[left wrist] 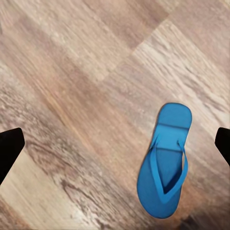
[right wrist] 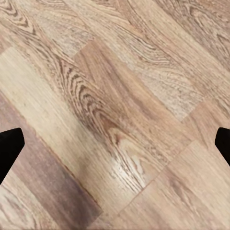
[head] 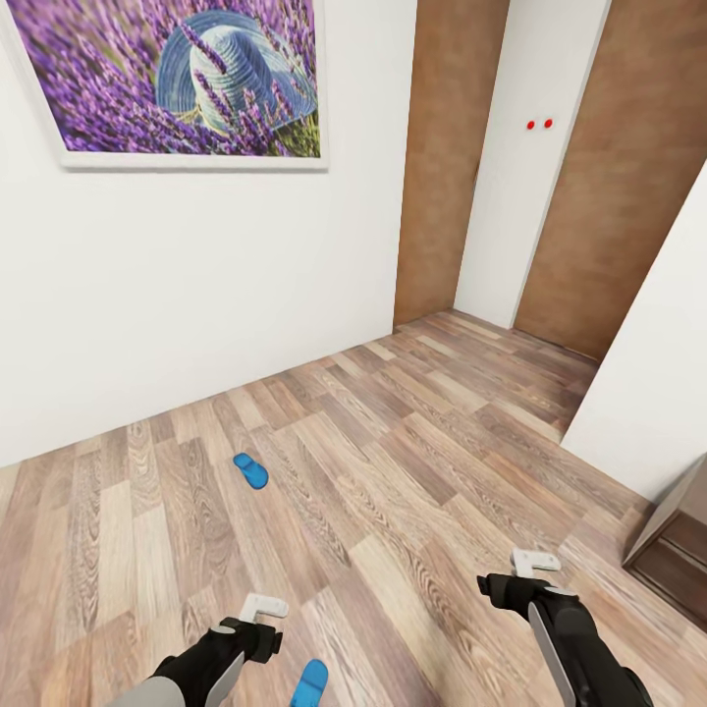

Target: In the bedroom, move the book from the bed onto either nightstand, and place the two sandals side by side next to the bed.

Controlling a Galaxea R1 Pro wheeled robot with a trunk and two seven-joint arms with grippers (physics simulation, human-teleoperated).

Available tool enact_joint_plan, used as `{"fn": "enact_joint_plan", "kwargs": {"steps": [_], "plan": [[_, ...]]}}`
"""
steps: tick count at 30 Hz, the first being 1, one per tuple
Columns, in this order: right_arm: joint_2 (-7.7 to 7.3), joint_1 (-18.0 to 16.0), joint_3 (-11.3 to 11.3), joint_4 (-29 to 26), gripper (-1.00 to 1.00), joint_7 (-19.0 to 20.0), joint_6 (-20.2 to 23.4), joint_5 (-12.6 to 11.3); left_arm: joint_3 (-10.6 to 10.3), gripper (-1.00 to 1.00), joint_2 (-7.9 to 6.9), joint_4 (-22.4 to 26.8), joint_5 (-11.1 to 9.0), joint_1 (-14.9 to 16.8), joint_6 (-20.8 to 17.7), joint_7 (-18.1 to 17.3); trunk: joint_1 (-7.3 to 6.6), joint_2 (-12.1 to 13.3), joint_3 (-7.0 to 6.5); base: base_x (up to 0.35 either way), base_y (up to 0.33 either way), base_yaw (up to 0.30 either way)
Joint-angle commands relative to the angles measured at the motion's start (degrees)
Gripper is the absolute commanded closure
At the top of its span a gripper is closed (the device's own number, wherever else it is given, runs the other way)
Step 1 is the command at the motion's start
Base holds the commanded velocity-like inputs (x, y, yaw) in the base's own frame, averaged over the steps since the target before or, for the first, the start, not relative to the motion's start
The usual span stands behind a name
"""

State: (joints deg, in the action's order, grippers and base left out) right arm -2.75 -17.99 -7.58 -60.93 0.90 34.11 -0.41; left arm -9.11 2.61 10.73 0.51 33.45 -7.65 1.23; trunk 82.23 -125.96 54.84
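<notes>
Two bright blue flat flip-flop sandals point(head: 250, 470) point(head: 310, 682) seen well apart on wood-plank floor point(head: 412, 462), nearer one just beside left hand point(head: 263, 611); both hands spread, empty; pairing, book move judged undone.

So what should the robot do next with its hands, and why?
Probably lower the left hand onto the near sandal. It lies flat on the wood floor just beside that hand, which looks open and empty. The other sandal lies farther off, and the right hand has only floor under it.
</notes>
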Motion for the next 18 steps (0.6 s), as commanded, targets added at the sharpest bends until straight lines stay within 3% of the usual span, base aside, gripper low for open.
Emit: {"fn": "enact_joint_plan", "kwargs": {"steps": [1,18], "plan": [[-0.01,-0.02,-0.07,-0.07,-1.00,0.11,0.28,-0.04,-0.30,-1.00,-0.02,0.10,0.04,0.01,-0.32,0.10,0.22,-0.44,0.23,0.000,0.000,0.000],[0.02,-0.02,-0.05,-0.08,-1.00,0.10,0.31,-0.03,-0.31,-1.00,0.10,-0.08,0.18,-0.05,1.35,0.00,3.95,-7.25,3.29,0.000,0.000,0.000]]}}
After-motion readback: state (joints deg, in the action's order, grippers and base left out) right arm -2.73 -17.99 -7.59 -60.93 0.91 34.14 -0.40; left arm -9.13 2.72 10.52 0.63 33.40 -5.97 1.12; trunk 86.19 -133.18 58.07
